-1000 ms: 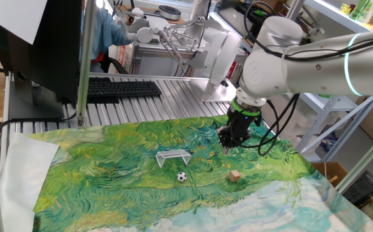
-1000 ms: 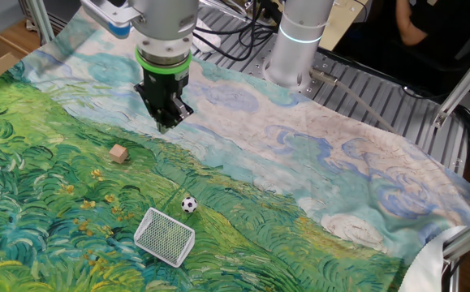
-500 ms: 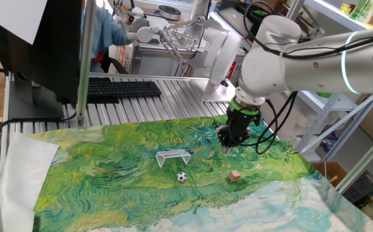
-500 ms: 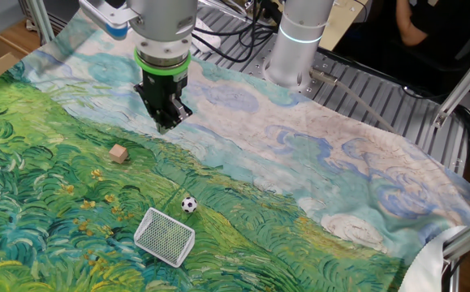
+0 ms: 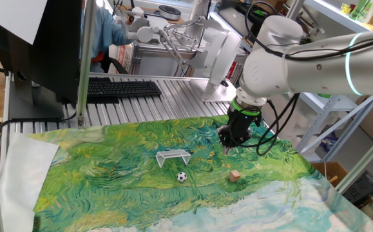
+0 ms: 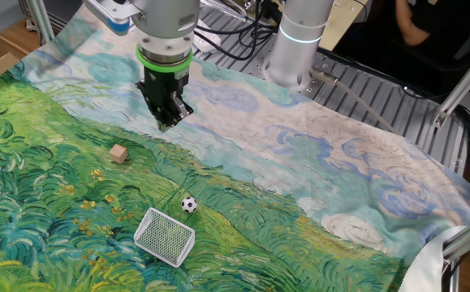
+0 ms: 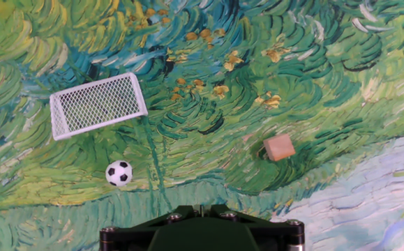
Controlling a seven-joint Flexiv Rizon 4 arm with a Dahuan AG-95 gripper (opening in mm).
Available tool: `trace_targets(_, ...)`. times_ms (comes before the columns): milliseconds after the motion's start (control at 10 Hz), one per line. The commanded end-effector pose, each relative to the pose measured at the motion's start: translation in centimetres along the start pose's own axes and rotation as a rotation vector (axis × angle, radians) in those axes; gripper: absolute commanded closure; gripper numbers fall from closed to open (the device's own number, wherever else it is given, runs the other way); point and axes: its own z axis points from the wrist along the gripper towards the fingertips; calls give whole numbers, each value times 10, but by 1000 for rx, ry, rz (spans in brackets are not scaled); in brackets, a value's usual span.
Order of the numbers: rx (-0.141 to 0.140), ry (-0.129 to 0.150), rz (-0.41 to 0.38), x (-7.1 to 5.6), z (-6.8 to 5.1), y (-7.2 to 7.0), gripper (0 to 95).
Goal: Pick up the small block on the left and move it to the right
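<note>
The approach step appears in hand; the pincer (image 6: pixel 166 122) hangs above the counter (image 6: pixel 316 186), empty, with its jaws shut; the small block (image 6: pixel 119 153) rests nearby, untouched; next, centre over it and descend.

The small block (image 5: pixel 235 175) (image 6: pixel 119 153) (image 7: pixel 279 148) is seen as a tiny tan cube with a wooden look. It is laid flat on one face on the painted cloth, on a green part of the pattern just beside the pale blue and white band. It is turned a little, so that its edges are not parallel to the picture borders in the hand view. It is touched by nothing and is held by nothing. A small dark shadow is cast beside it on the cloth.
</note>
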Motion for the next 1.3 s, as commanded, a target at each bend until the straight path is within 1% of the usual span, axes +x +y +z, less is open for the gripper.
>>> trace_targets(100,1,0,-12,0,0,-1,950)
trace_targets(300,0,6,-20,0,0,-1,950)
trace_targets(400,0,6,-21,0,-1,-1,760)
trace_targets(600,5,10,-12,0,-3,-3,760)
trace_targets(700,4,14,-12,-1,-4,-5,950)
trace_targets(800,1,15,-24,-5,-5,-12,950)
trace_targets(1100,-5,15,-33,-8,-7,-24,950)
trace_targets(1300,-7,15,-54,-12,-4,-40,950)
